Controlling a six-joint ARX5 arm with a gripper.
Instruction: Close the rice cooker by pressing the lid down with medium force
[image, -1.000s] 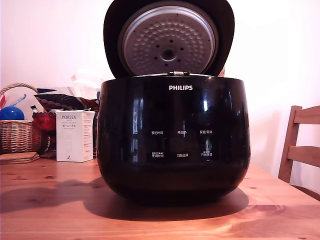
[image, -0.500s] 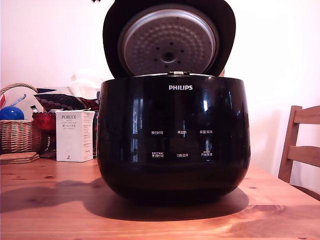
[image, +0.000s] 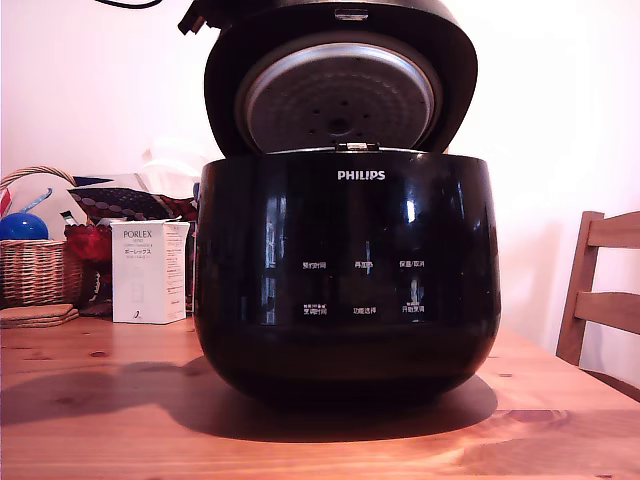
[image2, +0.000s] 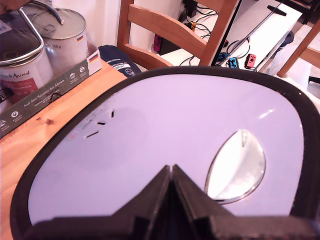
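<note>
The cooker (image: 346, 270) stands in the middle of a wooden table (image: 120, 420), its lid (image: 340, 90) tilted forward over the pot but not shut, the dimpled inner plate (image: 338, 95) facing the exterior camera. What is inside the pot cannot be seen from either view. At the exterior view's left a wicker basket (image: 35, 270) holds a blue ball (image: 22, 226); a white box (image: 148, 270) stands beside it. A chair (image: 600, 295) sits at that view's right.

The wrist view shows the lid's glossy top (image2: 165, 135) and the gripper (image2: 170, 172) – fingers pressed together, tip against that surface, holding nothing. It also shows tins (image2: 62, 32) in a cardboard tray (image2: 47, 92)
</note>
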